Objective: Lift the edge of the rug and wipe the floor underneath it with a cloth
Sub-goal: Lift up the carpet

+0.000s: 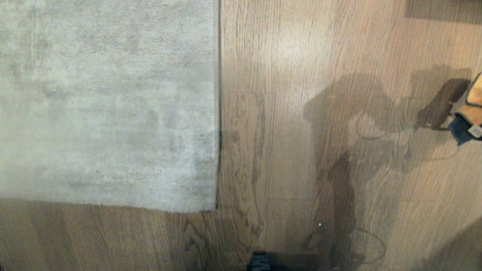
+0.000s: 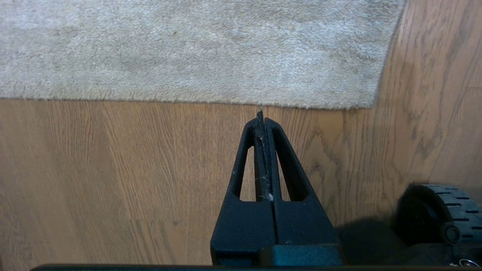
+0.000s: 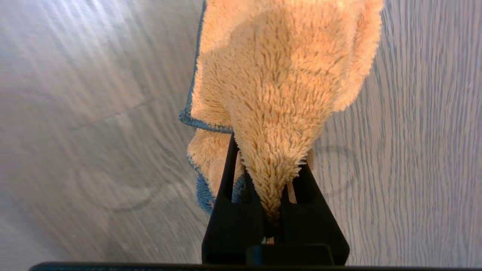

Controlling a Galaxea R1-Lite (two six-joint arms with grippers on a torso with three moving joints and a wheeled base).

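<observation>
Looking down, head view: the rug edge [image 1: 218,113] lies flat on the floor [image 1: 286,158], its corner toward the robot; the cloth [image 1: 472,109] shows at the far right border, well apart from the rug, casting a shadow on the planks.
Left wrist view: the left gripper [image 2: 262,116] has its fingers pressed together with nothing between them, tip just short of the rug's border [image 2: 226,101]; a black wheel [image 2: 440,210] sits beside it.
Right wrist view: the right gripper [image 3: 273,180] pinches a fold of the orange-yellow cloth [image 3: 278,94], which hangs beyond the fingers over bare floor [image 3: 94,113].
</observation>
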